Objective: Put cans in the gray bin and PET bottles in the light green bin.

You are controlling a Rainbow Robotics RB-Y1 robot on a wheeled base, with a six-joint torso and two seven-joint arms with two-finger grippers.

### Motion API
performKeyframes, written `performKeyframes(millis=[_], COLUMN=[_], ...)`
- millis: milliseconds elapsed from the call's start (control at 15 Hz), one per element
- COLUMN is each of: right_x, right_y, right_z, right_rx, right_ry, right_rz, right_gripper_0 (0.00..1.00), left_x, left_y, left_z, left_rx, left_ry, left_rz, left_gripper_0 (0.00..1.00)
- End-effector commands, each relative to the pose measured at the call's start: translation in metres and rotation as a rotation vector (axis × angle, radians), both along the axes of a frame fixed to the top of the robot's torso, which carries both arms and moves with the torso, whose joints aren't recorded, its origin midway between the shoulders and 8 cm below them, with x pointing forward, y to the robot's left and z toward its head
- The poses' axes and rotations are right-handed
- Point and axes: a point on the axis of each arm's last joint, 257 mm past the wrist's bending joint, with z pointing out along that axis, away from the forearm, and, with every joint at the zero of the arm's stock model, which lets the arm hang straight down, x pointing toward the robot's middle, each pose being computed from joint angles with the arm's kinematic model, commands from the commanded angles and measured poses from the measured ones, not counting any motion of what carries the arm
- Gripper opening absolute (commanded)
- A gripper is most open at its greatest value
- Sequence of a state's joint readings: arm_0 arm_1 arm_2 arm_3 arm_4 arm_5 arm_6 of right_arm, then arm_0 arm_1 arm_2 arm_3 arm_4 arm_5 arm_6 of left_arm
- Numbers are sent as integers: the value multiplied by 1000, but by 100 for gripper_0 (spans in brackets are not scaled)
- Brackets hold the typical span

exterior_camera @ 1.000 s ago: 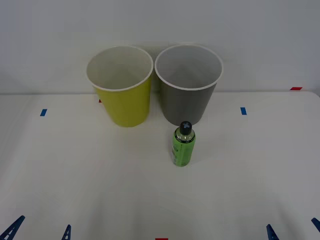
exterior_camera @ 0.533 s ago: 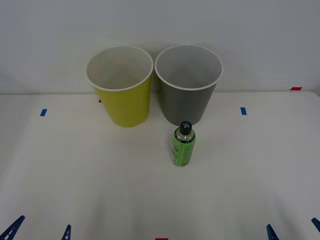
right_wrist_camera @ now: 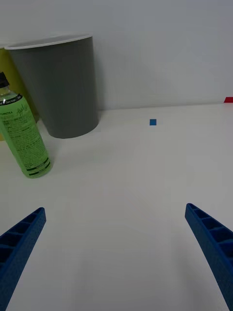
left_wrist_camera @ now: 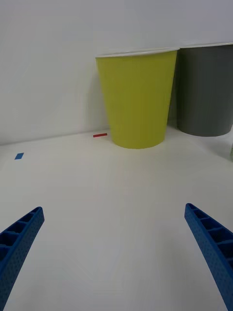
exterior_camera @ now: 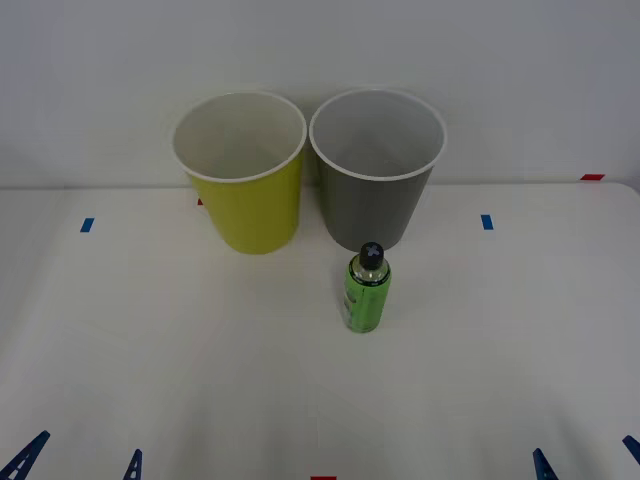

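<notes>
At the desk's (exterior_camera: 150,380) near edge my left hand (exterior_camera: 75,462) and right hand (exterior_camera: 585,460) wait, both spread. Beyond, the bottle (exterior_camera: 367,290) stands before the gray bin (exterior_camera: 375,205). Nothing's sorted yet, I judge; next I grip it for the light green bin (exterior_camera: 245,210).

left gripper (exterior_camera: 78,457): parked low at about 7 o'clock in the front view, just the blue ribbed fingertips poking up

left fingers (left_wrist_camera: 19,243): spread wide, one in each lower corner of the left wrist view, nothing between them

right gripper (exterior_camera: 588,456): same deal at about 5 o'clock in the front view, tips barely peeking in

right fingers (right_wrist_camera: 208,243): wide apart too, holding nothing, angled forward over the table in the right wrist view
</notes>
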State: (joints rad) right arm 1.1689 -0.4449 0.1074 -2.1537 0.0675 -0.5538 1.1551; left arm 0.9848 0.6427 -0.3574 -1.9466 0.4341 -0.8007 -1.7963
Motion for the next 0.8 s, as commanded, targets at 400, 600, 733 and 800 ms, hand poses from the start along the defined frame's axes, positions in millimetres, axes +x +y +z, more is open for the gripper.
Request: performKeyframes(millis=[400, 600, 733, 800], right_x=[0, 0, 0, 0], right_y=[0, 0, 0, 0], right_z=[0, 0, 0, 0], right_rx=[0, 0, 0, 0], right_ry=[0, 0, 0, 0], right_rz=[0, 0, 0, 0], right_gripper_0=[100, 100, 100, 100], left_x=[0, 0, 0, 0], left_y=[0, 0, 0, 0], left_z=[0, 0, 0, 0], left_rx=[0, 0, 0, 0], left_ry=[0, 0, 0, 0], left_rz=[0, 0, 0, 0], left_gripper_0=[100, 100, 100, 100])
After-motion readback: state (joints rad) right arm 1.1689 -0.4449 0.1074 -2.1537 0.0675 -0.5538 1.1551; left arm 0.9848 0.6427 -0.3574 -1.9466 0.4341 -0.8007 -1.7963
